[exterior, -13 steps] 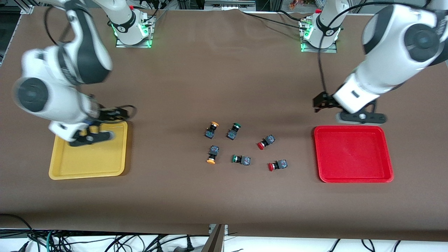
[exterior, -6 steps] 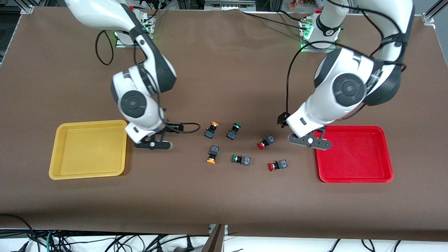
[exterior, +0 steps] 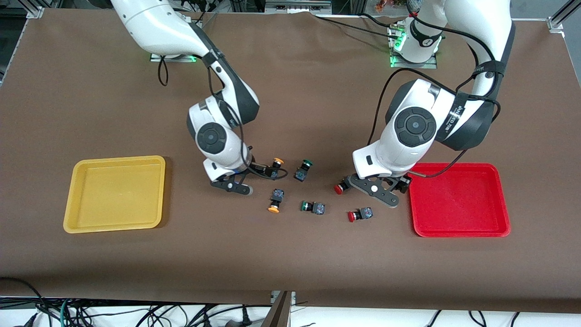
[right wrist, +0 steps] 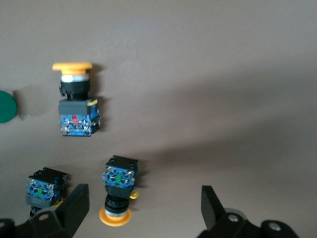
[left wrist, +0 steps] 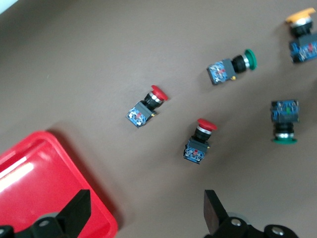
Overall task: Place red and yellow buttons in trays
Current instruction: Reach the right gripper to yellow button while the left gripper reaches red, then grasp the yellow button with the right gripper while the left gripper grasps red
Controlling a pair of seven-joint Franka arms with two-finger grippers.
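Two red buttons (exterior: 360, 214) (left wrist: 147, 106) lie on the table beside the red tray (exterior: 458, 227) (left wrist: 34, 183). One of them (exterior: 339, 188) is half hidden under my left gripper (exterior: 376, 190) (left wrist: 143, 213), which hangs open and empty just beside the tray. Two yellow buttons (exterior: 274, 167) (exterior: 275, 200) lie in the middle. My right gripper (exterior: 232, 185) (right wrist: 143, 210) is open just beside them. In the right wrist view one yellow button (right wrist: 118, 191) shows between the fingers (right wrist: 74, 208), untouched, and the other yellow button (right wrist: 77, 101) lies past it. The yellow tray (exterior: 115, 222) stands at the right arm's end.
Two green-capped buttons (exterior: 303, 170) (exterior: 313, 207) lie among the red and yellow ones, also seen as green buttons (left wrist: 232, 67) (left wrist: 285, 119) in the left wrist view. Both trays hold nothing. Brown cloth covers the table (exterior: 290, 263).
Both arms have swung in from the trays toward the cluster of buttons. The right gripper left the yellow tray and the left gripper came past the red tray. No button has moved.
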